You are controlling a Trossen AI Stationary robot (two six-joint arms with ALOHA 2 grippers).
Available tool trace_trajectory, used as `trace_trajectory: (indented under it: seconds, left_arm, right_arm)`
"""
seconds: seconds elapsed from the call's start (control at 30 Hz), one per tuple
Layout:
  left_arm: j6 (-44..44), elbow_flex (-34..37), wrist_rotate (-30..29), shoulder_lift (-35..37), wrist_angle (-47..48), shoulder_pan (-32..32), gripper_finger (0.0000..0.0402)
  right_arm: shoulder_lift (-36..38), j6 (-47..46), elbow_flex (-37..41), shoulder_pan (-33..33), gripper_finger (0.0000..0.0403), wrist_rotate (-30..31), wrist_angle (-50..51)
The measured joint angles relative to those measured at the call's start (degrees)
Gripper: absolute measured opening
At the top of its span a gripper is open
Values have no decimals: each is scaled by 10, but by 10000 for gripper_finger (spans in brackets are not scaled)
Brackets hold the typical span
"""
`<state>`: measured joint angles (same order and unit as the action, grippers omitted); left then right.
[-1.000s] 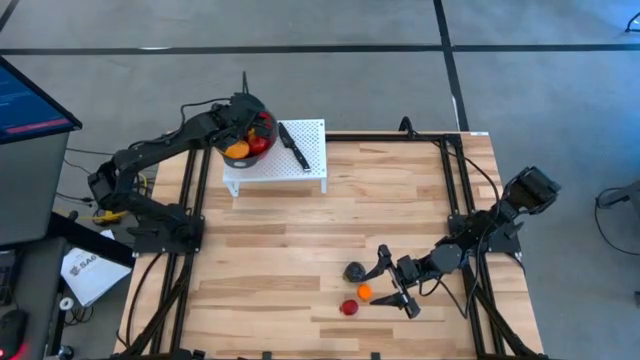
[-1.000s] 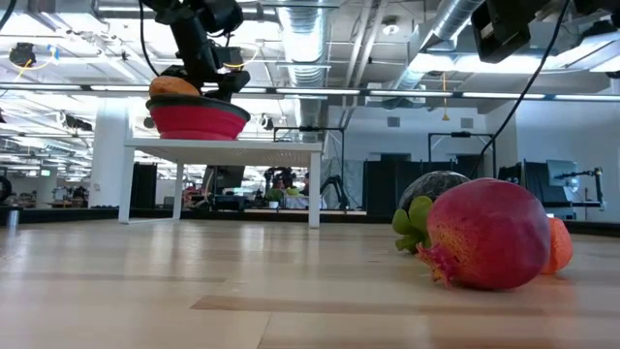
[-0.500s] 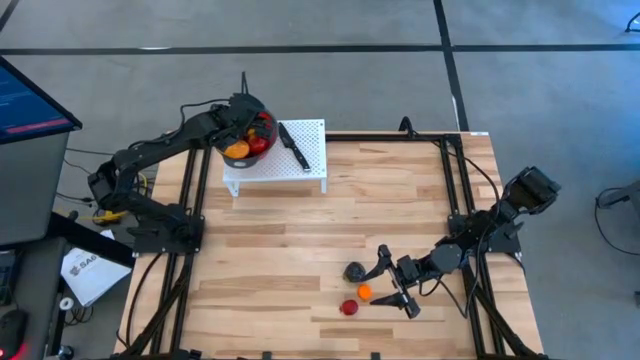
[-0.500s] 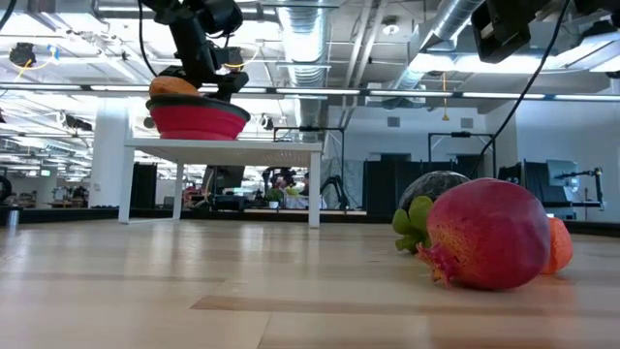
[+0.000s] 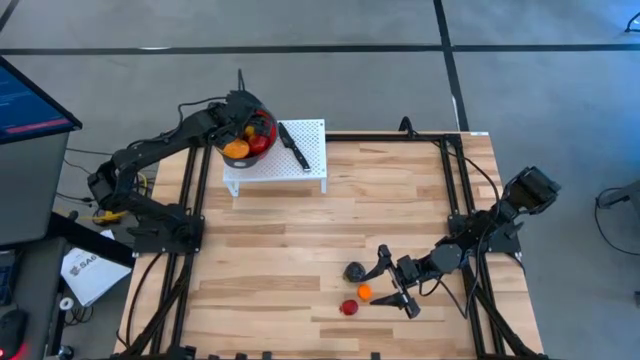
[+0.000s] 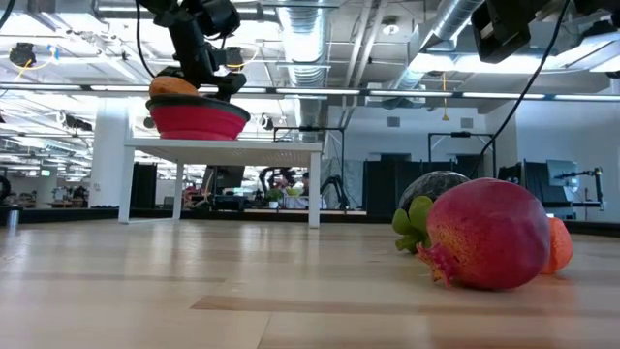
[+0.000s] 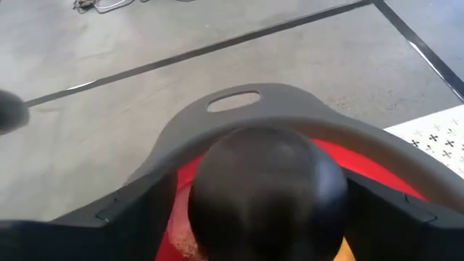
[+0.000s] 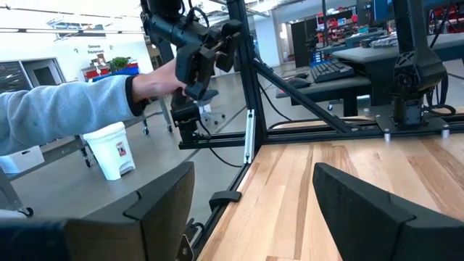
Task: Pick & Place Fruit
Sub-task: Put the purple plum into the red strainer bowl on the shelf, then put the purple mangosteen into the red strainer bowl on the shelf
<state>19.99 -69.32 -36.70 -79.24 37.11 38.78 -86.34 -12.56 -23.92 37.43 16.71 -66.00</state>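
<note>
A red bowl with a grey rim stands on a white stand at the table's far left. It holds an orange fruit and a red fruit. My left gripper hangs over the bowl, slanting down, with a round black fruit between its open fingers. Near the table's front right lie a dark fruit, an orange fruit and a red fruit. My right gripper stands open and level just right of them, with nothing between its fingers. My left gripper has the black fruit between its two fingers, over the bowl. A strip of the red bowl shows between one finger and the fruit. Whether the other finger touches the fruit, I cannot tell.
A black-handled knife lies on the white stand beside the bowl. Black frame rails run along the table's left and right edges. Beyond the table, a person's grey sleeve and hand hold a dark arm. Bare wood fills the table's middle.
</note>
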Motion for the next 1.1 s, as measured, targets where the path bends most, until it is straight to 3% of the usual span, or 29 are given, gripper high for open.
trace_trajectory:
  seconds: [0.5,0.73,0.9,1.1]
  left_arm:
    - [-3,0,-6,0,-36,2,336]
    - [-62,0,-6,39,-43,-35,329]
    - [-77,0,-8,100,-47,-115,321]
    - [-61,0,-34,115,-58,-325,302]
  right_arm:
    - [0,-10,0,0,276,0,0]
    - [0,-10,0,0,276,1,11]
    - [-1,2,0,0,276,16,22]
    - [-48,65,0,4,276,16,-48]
